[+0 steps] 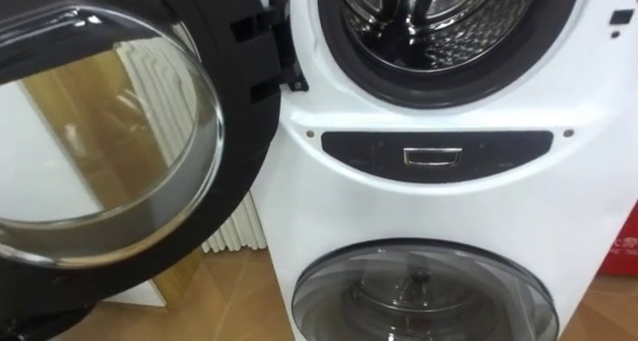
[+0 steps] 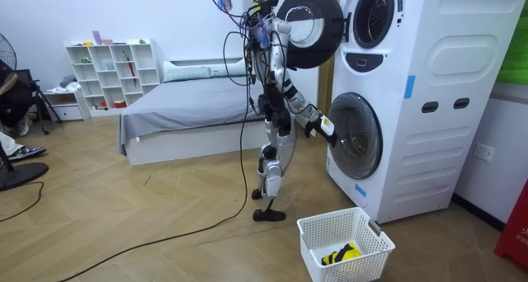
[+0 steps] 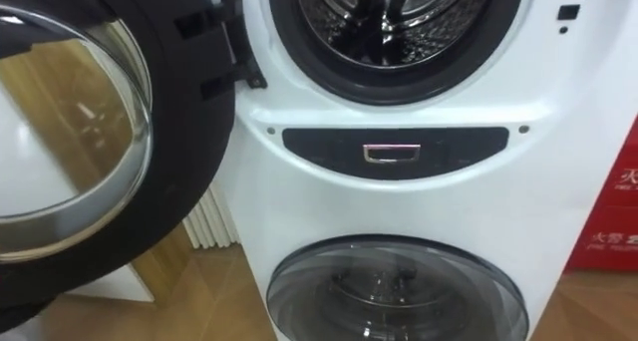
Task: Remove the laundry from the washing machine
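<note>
Glass-fronted and swung wide, the upper door [image 1: 100,132] hangs at the left of the eye views. Beside it the upper drum [image 1: 439,22] stands open. The part of its steel wall in sight is bare, and whether clothes lie deeper I cannot tell. Below are a dark panel [image 1: 434,157] and the shut lower door [image 1: 424,296].

In the room view the robot stands close before the washing machine [image 2: 445,150], its right hand [image 2: 323,127] low by the lower door, open and gripping nothing. A yellow-and-black item [image 2: 340,254], likely a garment, lies in the white basket [image 2: 363,267] on the floor.

I judge the robot is between picks. Next, a hand must rise over the seal into the drum, clear of the door.
</note>
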Motion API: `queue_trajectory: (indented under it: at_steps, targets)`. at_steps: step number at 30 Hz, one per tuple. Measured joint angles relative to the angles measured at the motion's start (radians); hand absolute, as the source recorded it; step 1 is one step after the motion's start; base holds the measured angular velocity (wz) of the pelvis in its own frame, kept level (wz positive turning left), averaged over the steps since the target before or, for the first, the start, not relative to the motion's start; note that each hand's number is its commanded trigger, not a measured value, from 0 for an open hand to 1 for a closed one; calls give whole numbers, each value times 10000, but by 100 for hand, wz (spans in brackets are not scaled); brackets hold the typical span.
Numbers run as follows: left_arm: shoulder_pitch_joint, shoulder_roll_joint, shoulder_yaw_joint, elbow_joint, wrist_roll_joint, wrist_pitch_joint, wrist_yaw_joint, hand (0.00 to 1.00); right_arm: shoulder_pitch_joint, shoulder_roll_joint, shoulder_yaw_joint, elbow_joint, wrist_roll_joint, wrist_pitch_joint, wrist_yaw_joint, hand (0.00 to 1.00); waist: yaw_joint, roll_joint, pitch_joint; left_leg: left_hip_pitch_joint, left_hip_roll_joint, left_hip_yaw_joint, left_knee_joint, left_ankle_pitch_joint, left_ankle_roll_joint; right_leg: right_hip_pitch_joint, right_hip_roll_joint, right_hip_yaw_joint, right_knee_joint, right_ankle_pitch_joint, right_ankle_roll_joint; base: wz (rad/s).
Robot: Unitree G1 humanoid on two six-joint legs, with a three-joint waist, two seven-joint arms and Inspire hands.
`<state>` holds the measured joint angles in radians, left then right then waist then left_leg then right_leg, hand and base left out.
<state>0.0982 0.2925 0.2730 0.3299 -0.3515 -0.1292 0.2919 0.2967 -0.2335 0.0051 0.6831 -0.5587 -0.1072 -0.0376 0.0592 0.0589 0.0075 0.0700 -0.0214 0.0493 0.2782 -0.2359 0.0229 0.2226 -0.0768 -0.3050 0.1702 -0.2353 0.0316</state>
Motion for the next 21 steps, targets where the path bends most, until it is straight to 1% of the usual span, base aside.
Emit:
queue_trajectory:
  at_steps: [1, 2, 3, 5, 8, 9, 10, 12, 14, 15, 16, 17, 19, 21]
  targets:
    - [2, 0, -3, -164, 313, 66, 4, 0, -3, 0, -1, -62, 28, 6, 70, 0, -8, -65, -36, -99, -9, -42, 75, -4, 4, -7, -4, -30, 10, 8, 13, 16]
    - [-1, 5, -17, -340, 500, 211, 6, 0, -18, 1, 20, -154, 38, 8, 99, 0, -45, -79, -37, -186, -32, -93, 124, -4, 6, -22, -4, -34, 4, 24, 28, 22]
    - [-6, 12, -49, -368, 534, 222, 4, 0, -31, 1, 25, -198, 39, 7, 118, 0, -72, -81, -37, -227, -48, -131, 156, -5, 8, -27, -8, -21, -1, 30, 34, 25]
    - [-11, 46, -217, -410, 605, 256, 10, 0, -71, 0, 35, -220, 72, -6, 154, 0, -150, -43, -9, -246, -75, -222, 224, -11, 22, -22, -17, -10, -16, 51, 54, 21]
    - [-11, 264, -428, -472, 750, 439, 10, 0, -174, 19, 110, -188, 101, -6, 258, 0, -225, 55, 36, -391, -64, -254, 345, -20, 43, -96, -25, 29, 4, 51, 54, 10]
    - [-11, 371, -455, -561, 803, 533, 11, 0, -309, 34, 116, -80, 97, -10, 318, 0, -299, 61, 52, -545, -65, -280, 444, -16, 49, -189, -20, 22, 2, 51, 54, 7]
    - [-13, 416, -497, -645, 805, 628, 13, 0, -429, 32, 114, 121, 90, -9, 366, 0, -353, 75, 61, -676, -66, -314, 514, -6, 67, -269, -20, 12, 13, 53, 55, 10]
    - [-14, 419, -574, -733, 874, 650, 11, 0, -451, 33, 119, 243, 88, -1, 449, 0, -368, 96, 77, -792, -67, -339, 554, 12, 99, -337, -17, 14, 19, 74, 67, 8]
    - [-16, 426, -682, -834, 1295, 672, 6, 0, -445, 56, 145, 257, 101, 0, 645, 0, -388, 84, 89, -848, -59, -362, 497, 19, 114, -371, -18, 13, 21, 87, 81, 7]
    - [-15, 427, -725, -880, 1296, 695, 4, 0, -456, 71, 144, 269, 115, 0, 679, 0, -390, 69, 87, -859, -62, -365, 491, 31, 134, -382, -23, 9, 26, 90, 86, 9]
    - [-15, 427, -819, -1013, 1297, 798, 2, 0, -477, 82, 142, 284, 124, -1, 785, 0, -395, 36, 75, -928, -72, -381, 501, 55, 172, -438, -33, 10, 51, 93, 89, 10]
    - [-13, 427, -903, -1156, 1294, 863, -13, 0, -532, 83, 140, 342, 124, -1, 877, 0, -393, 9, 90, -966, -80, -382, 496, 86, 204, -493, -52, 15, 91, 98, 97, 10]
    - [-14, 425, -1027, -1262, 1307, 929, -61, 0, -551, 84, 138, 388, 66, 0, 1017, 0, -394, -21, 100, -969, -96, -388, 497, 107, 231, -526, -82, 40, 164, 107, 113, 3]
    - [-14, 425, -1077, -1268, 1541, 930, -202, 0, -591, 92, 145, 388, 33, 0, 1124, 0, -394, -36, 102, -984, -107, -377, 497, 121, 256, -547, -101, 59, 172, 132, 140, 0]
